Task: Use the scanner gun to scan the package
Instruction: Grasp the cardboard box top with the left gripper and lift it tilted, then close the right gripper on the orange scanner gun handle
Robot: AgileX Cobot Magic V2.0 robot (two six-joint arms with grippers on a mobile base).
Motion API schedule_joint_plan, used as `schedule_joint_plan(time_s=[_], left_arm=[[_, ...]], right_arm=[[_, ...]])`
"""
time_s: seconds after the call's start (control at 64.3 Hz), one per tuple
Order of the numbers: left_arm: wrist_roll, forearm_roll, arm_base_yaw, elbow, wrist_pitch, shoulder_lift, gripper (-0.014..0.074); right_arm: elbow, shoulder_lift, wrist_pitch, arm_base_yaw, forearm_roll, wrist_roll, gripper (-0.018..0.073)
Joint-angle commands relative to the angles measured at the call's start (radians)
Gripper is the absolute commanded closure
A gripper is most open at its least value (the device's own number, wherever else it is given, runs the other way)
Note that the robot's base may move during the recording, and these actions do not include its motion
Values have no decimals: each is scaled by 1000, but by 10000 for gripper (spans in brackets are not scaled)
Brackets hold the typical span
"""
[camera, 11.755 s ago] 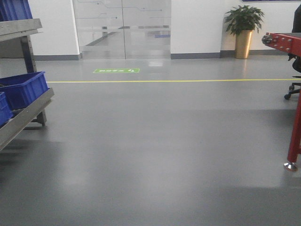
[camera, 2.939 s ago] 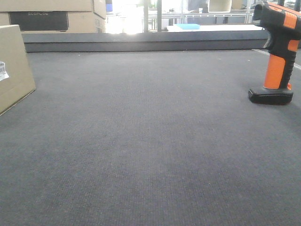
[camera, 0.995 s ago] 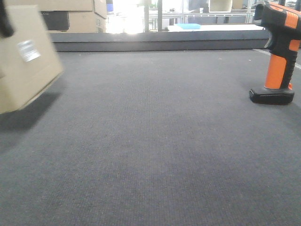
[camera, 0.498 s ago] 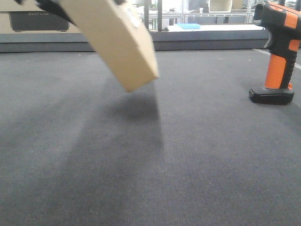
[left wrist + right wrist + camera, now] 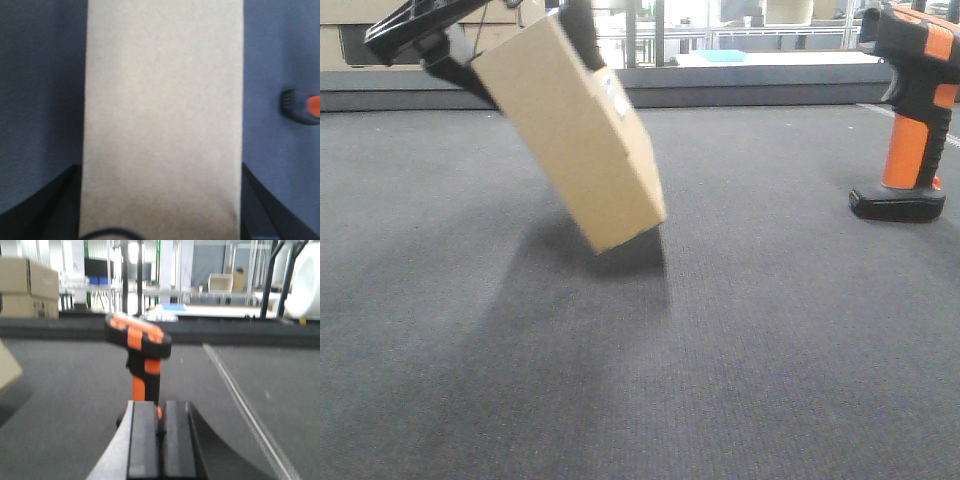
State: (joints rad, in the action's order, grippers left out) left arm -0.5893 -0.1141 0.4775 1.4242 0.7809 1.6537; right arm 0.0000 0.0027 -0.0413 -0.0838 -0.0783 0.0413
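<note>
The package [image 5: 575, 135], a plain tan box with a small white label [image 5: 618, 100] on its right face, hangs tilted over the left-middle of the dark mat. Its lower corner is close to the mat; I cannot tell whether it touches. My left gripper [image 5: 520, 40] is shut on its upper end, and in the left wrist view the package [image 5: 162, 115] fills the gap between the black fingers [image 5: 52, 200]. The orange-and-black scanner gun [image 5: 912, 120] stands upright at the right. My right gripper [image 5: 160, 435] is shut and empty on the near side of the scanner gun [image 5: 142, 357].
Larger printed cardboard boxes [image 5: 360, 30] are stacked at the back left, also seen as boxes [image 5: 30, 287]. A raised dark ledge [image 5: 770, 85] bounds the mat's far side. A pale line [image 5: 240, 395] crosses the mat right of the scanner.
The left gripper lifted the package from the far left and carried it toward the middle, tilting it; since half a second ago it has dropped slightly. The scanner gun has not moved.
</note>
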Motion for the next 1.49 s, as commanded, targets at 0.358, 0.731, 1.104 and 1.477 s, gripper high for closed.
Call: schedule_joint_plan(time_s=[0.358, 0.731, 1.104, 1.477], left_arm=[[37, -5, -5, 3, -5, -12, 708], [40, -5, -5, 3, -5, -12, 708], [40, -5, -5, 3, -8, -12, 708], [40, -5, -5, 3, -10, -12, 708]], right_arm=[[-312, 176, 137, -3, 39, 9, 728], [-439, 589, 48, -3, 39, 9, 728], [-439, 949, -140, -1, -91, 3, 728], [-439, 1285, -483, 204, -323, 3, 724]])
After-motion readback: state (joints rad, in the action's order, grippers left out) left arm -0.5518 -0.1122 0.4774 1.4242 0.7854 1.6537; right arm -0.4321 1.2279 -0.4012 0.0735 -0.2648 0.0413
